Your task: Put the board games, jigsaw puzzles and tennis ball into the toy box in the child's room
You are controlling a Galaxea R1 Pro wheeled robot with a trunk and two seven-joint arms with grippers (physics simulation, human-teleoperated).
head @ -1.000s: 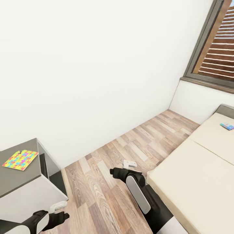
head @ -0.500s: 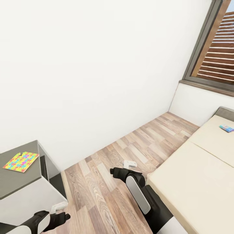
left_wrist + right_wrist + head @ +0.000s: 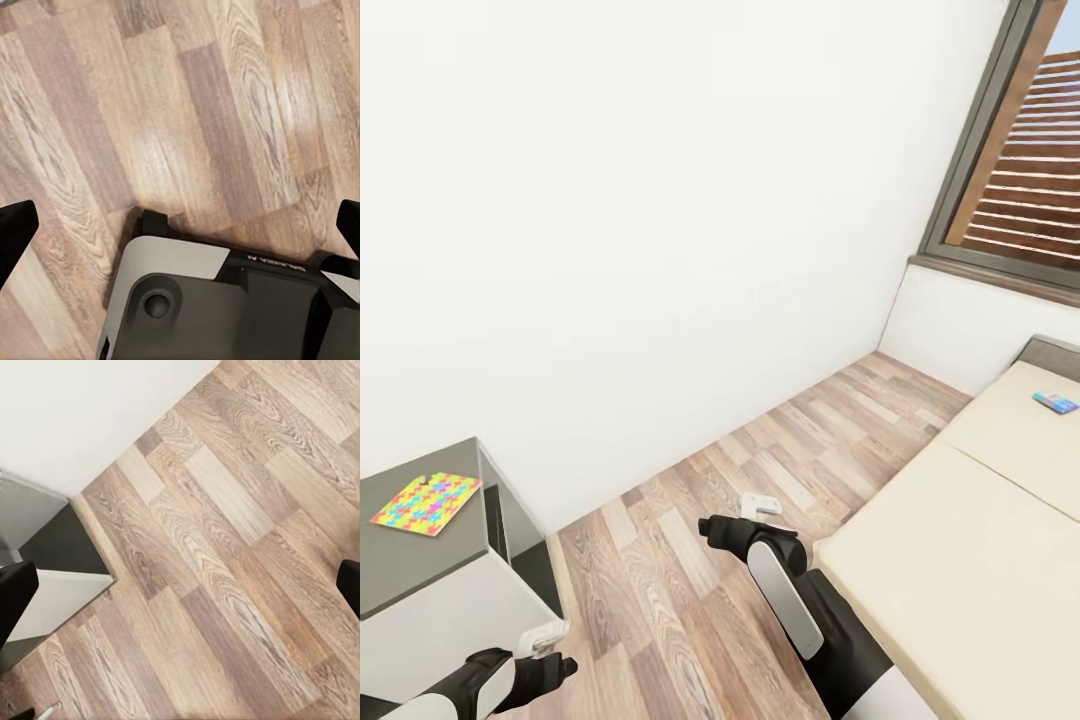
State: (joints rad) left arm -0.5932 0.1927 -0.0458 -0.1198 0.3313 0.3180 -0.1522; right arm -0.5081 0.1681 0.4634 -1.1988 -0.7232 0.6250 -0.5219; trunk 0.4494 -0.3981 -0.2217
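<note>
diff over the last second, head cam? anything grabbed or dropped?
Only the camera moved: the whole head view has shifted, so the window and the bed sit a little differently in frame. Nothing was grabbed or dropped. The jigsaw puzzle stays on the dark cabinet top, the small blue game box stays on the bed, and both arms hold their pose with empty tools.

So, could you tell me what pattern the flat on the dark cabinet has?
Interlocking yellow, pink, blue jigsaw pieces, clearest in the head view.

jigsaw puzzle (image 3: pixel 426 503) on cabinet (image 3: pixel 410 565), game (image 3: pixel 1055 402) on bed (image 3: pixel 970 540)
</note>
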